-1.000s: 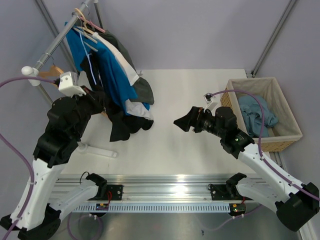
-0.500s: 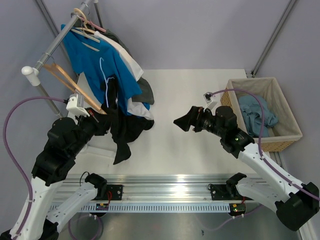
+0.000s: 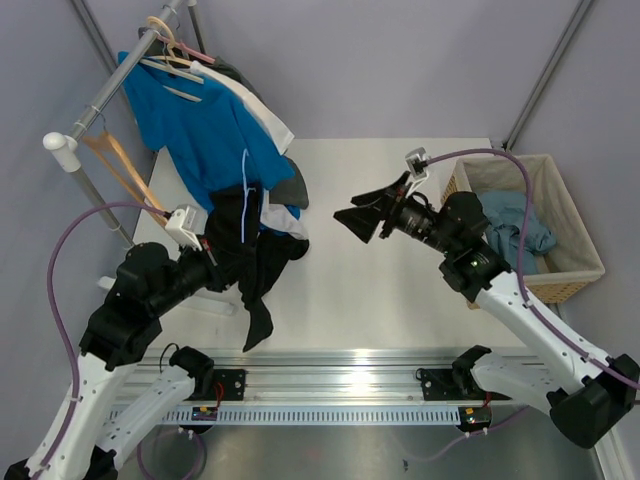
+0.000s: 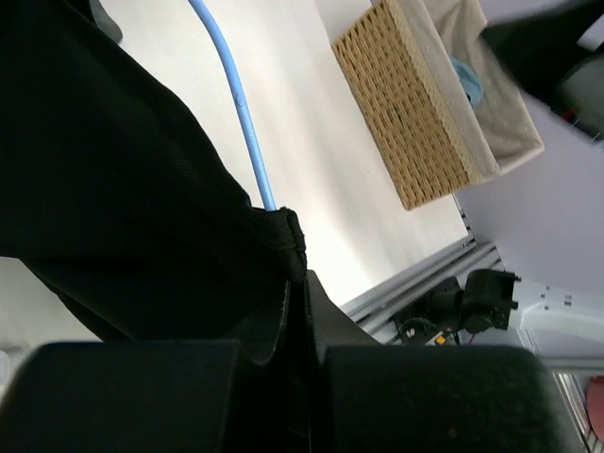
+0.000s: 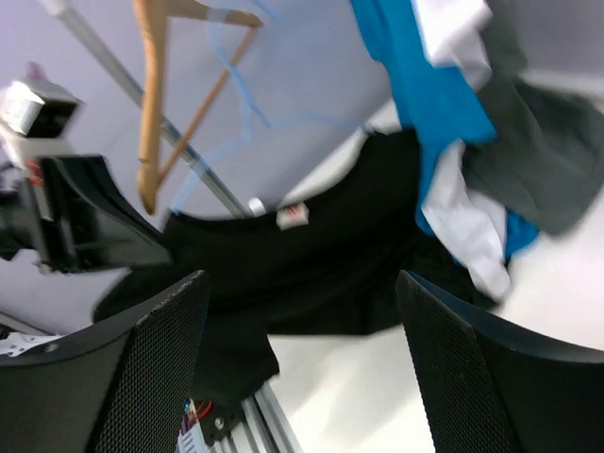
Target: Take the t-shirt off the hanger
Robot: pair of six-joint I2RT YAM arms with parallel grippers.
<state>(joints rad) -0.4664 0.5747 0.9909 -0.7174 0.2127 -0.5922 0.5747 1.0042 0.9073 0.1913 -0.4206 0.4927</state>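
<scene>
A black t-shirt (image 3: 250, 265) hangs on a thin light-blue hanger (image 3: 245, 188), pulled out from the clothes rail (image 3: 110, 85) over the table. My left gripper (image 3: 212, 262) is shut on the shirt's edge; the left wrist view shows black cloth (image 4: 113, 189) pinched between the closed jaws (image 4: 300, 283), with the blue hanger (image 4: 241, 113) beside it. My right gripper (image 3: 360, 215) is open and empty, held in the air right of the shirt and facing it. Its wrist view shows the black shirt (image 5: 311, 264) beyond the spread fingers (image 5: 300, 283).
A blue t-shirt (image 3: 200, 130) with white and grey garments hangs on the rail. An empty wooden hanger (image 3: 115, 165) hangs at the rail's near end. A wicker basket (image 3: 570, 215) holding blue cloth (image 3: 510, 225) stands at the table's right.
My left arm has pulled the black shirt and its blue hanger down and toward the near edge. My right gripper has risen and moved left toward the shirt.
</scene>
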